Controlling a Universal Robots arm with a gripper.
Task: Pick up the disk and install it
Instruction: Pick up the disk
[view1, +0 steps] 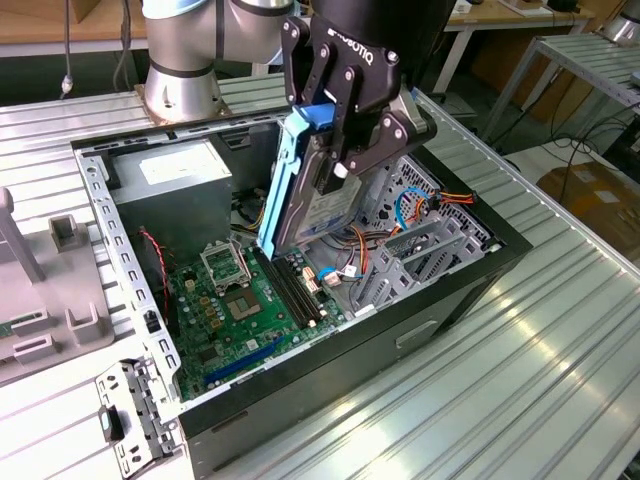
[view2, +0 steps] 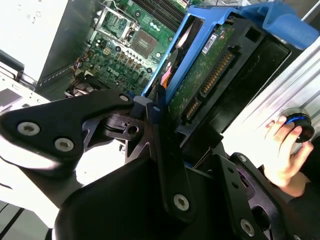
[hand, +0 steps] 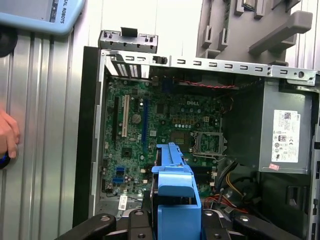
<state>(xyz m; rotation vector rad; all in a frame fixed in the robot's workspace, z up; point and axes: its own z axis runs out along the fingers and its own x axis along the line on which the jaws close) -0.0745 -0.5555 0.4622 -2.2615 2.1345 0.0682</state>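
1 gripper (view1: 335, 165) has its jaws closed tight on 1 disk (view1: 283, 180), gripping the slab from both flat sides. The disk stands nearly on end, tilted, over the middle of 1 open computer case (view1: 330, 360), with its lower end just above 1 green motherboard (view1: 225, 310). 1 grey power supply (view1: 170, 175) fills the case's corner nearest the arm's base. The case lies on a ribbed metal table (view1: 520, 380), where 1 person's hand (view2: 282, 150) rests beside it, fingers on a small dark round object.
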